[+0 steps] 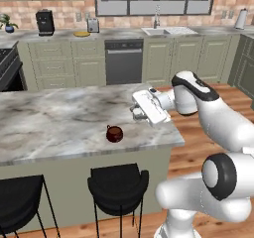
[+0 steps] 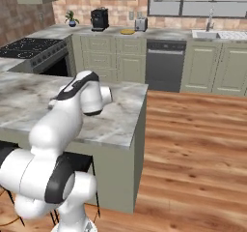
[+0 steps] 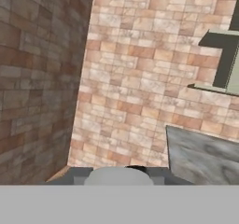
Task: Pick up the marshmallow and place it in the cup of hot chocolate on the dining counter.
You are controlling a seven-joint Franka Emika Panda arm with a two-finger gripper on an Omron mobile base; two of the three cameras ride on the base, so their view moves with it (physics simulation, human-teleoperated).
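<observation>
Up above the right end of the counter (image 1: 59, 118), the gripper (image 1: 135, 112) hangs level, pointing left along the marble, its jaws drawn close together. In the hand view the two dark fingertips (image 3: 161, 175) flank a pale rounded lump, the marshmallow (image 3: 117, 174), which sits squeezed between them at the gripper (image 3: 119, 179). In the left base view it is too small to tell from the white hand.

The cup (image 1: 114, 133) stands upright on the counter, below the fingers and a little to their left in the left base view, nearer the camera-side edge and apart from them. It is dark red-brown and round. Its mouth looks dark, but what is inside cannot be told at this size.

Beyond the fingers, against the back wall, the sink (image 1: 166, 31) is set into the wall counter below a tap, and its basin is too shallowly seen to tell its contents. Further left of the fingers along that wall stand a toaster (image 1: 93, 25), a flat yellow plate (image 1: 82, 33), a black coffee machine (image 1: 44, 23) and a potted plant (image 1: 9, 27) with green leaves in a small blue pot. A paper roll (image 1: 241, 19) stands far right of the fingers.

Under the counter's near edge, below the fingers, stand two black stools (image 1: 119, 182).

Ahead of the fingers in the hand view two brick walls (image 3: 140, 78) meet in a corner, with a marble slab (image 3: 200, 157) to the right.
</observation>
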